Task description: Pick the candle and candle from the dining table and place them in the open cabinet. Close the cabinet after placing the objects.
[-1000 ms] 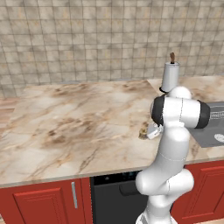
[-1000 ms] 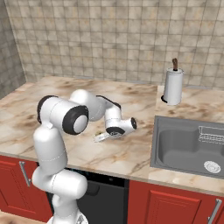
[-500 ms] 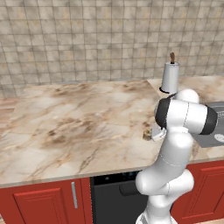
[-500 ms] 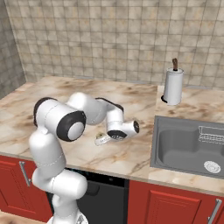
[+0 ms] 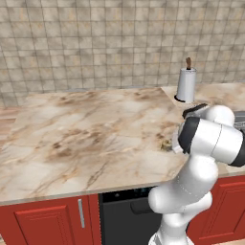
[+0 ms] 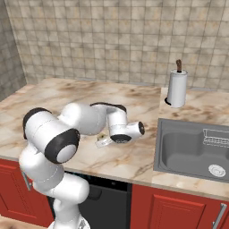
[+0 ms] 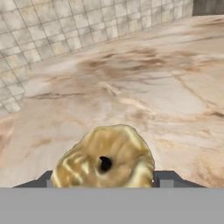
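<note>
Across the tabletop (image 5: 86,139) we see broad bare marble to our left, while the sink (image 6: 192,147) cuts in on the right. Near the front edge our hand (image 6: 103,141) straddles the squat brass-gold candle (image 7: 104,159), gripping it.

We find the squat candle (image 7: 105,162) held above the worktop (image 5: 86,134) near its front edge, with the pincer (image 6: 103,142) low over the worktop and the candle between its fingertips. The paper-towel roll (image 6: 176,87) stands upright at the back of the worktop by the tiled wall (image 6: 112,40), well behind the candle. The sink (image 6: 192,147) lies sunk in the worktop to the right of the pincer, in front of the roll.
</note>
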